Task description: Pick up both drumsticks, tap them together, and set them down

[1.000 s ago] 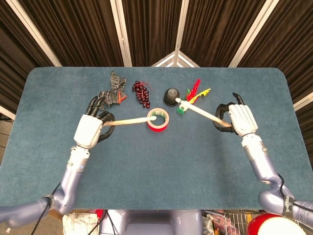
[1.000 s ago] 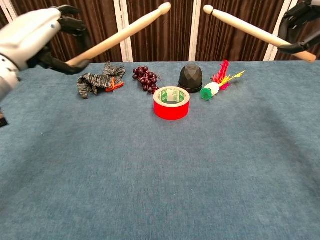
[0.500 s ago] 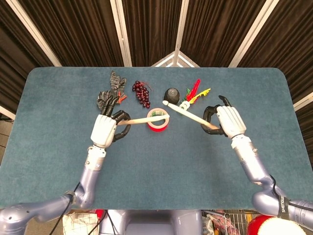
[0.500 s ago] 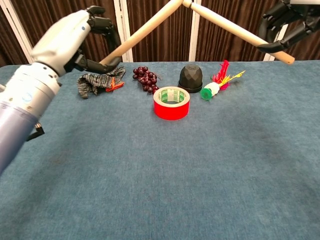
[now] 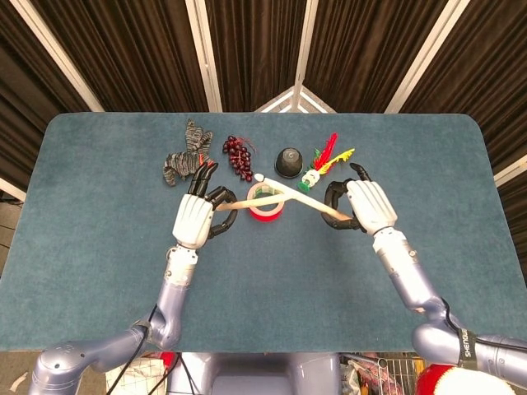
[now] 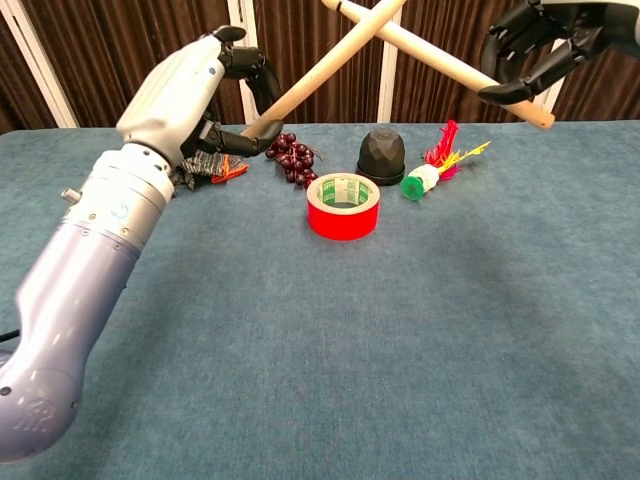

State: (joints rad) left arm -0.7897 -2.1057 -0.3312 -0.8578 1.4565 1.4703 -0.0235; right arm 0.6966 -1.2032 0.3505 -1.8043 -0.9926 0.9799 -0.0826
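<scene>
Wooden drumsticks crossed above the red tape roll (image 5: 266,202).
Left hand (image 5: 196,219) at nine o'clock grips the left drumstick (image 6: 322,70); right hand (image 5: 368,206) at three o'clock grips the right drumstick (image 6: 440,64), fingers wrapped around each.

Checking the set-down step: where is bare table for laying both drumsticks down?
Bare cloth spans the whole near half of the table, in front of the red tape roll. The left and right ends beyond each robot hand, left and right, are free too. The far middle is crowded: striped cloth, grapes, black cap, feathered toy.
</scene>
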